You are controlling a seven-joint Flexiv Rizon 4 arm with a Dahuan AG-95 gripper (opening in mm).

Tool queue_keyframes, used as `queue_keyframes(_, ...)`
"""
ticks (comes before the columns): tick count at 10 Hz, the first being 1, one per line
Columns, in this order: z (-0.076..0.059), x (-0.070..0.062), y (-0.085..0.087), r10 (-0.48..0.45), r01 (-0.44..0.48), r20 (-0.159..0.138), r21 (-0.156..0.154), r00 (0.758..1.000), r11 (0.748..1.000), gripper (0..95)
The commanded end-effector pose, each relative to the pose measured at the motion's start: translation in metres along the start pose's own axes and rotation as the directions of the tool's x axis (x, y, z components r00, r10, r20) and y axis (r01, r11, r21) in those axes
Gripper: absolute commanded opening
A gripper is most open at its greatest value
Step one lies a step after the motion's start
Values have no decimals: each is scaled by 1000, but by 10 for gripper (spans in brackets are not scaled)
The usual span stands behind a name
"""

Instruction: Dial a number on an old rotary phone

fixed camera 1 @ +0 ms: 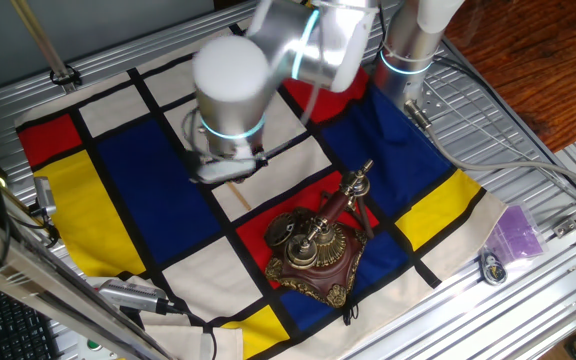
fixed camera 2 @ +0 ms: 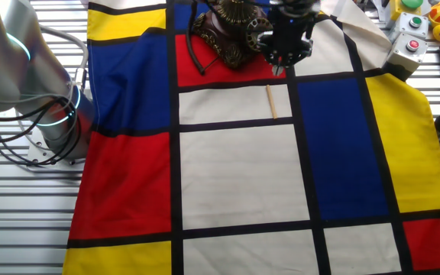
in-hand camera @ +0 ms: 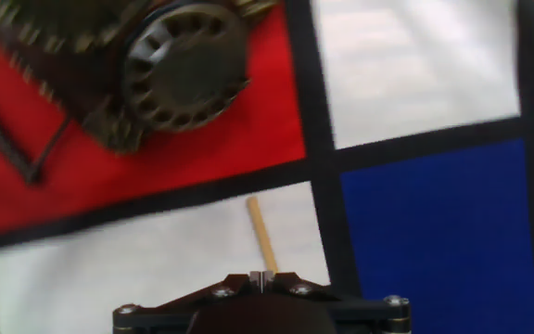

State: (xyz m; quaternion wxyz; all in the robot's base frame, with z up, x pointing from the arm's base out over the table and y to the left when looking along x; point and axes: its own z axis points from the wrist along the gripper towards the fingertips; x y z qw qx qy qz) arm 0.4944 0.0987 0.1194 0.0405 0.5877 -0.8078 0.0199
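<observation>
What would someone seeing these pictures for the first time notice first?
Probably the cloth of bold red, blue, yellow and white blocks with black lines, covering most of the metal table. On a red block near its edge sits the old rotary phone, dark wood with brass trim. A thin wooden stick lies on a white block just beside it, with the gripper above the stick.

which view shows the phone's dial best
The hand view: the round dial fills the upper left, close, with its finger holes visible, though blurred. One fixed view shows the whole rotary phone but the dial small. In the other fixed view the gripper covers part of the phone at the top edge.
</observation>
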Motion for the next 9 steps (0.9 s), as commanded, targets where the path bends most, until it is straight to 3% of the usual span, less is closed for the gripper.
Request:
queue_keyframes(1, -5, 2, 2, 373, -363, 80, -118, 924, 924, 0)
queue_keyframes(6, -10, 3, 4, 559, -548, 42, -149, 828, 823, 0)
queue_keyframes(9, -10, 3, 4, 568, -557, 35, -154, 823, 816, 0)
